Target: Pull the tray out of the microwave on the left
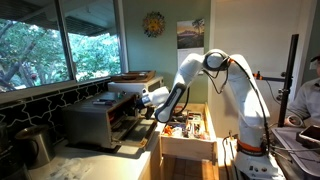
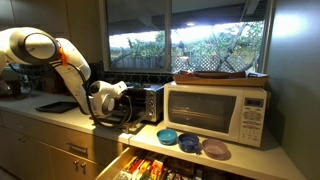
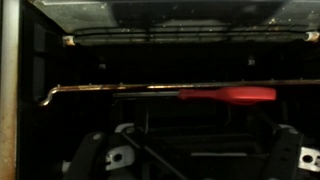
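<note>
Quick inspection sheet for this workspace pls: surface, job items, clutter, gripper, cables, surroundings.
Surface: light countertop, carrying both appliances.
Job's things: grey oven, door open; a thin shelf edge spans its dark cavity with a red piece on it; tray versus rack unclear.
Clutter: three bowls, wooden board atop the white microwave, open drawer full of items.
Gripper: gripper open, facing the cavity.
Cables: black ones along the robot arm.
Surroundings: windows, a person at the frame edge.
</note>
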You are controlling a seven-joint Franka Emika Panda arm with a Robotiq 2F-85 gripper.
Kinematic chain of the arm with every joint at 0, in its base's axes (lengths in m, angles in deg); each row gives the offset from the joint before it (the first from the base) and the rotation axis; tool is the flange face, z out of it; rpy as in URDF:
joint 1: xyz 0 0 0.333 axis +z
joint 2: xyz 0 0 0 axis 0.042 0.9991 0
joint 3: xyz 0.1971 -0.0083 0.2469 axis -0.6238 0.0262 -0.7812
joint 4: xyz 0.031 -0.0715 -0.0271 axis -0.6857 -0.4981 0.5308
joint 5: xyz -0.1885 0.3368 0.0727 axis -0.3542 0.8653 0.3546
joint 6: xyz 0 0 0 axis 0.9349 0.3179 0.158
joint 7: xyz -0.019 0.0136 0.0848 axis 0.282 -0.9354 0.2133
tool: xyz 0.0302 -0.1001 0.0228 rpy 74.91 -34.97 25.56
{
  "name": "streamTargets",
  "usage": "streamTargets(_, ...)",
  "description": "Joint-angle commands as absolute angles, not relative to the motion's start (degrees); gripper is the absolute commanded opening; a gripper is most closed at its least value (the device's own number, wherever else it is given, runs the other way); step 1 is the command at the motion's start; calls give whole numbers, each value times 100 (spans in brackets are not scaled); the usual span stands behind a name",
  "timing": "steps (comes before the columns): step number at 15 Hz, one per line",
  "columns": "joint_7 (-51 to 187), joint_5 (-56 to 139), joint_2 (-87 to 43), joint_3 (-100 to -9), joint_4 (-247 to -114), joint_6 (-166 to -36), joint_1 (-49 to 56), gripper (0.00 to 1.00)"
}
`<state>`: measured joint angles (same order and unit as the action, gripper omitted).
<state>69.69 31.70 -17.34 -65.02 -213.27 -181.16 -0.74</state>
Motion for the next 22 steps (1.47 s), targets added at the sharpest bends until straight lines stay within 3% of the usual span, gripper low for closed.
streamTargets(1, 6909, 3107, -1328, -6504, -20989, -18400, -54, 100)
streamTargets(6, 6940, 3074, -1025, -6517, -20644, -18494, -71, 100)
streamTargets(22, 8268, 2503, -1671, -7458, -21045, -16859, -952, 100)
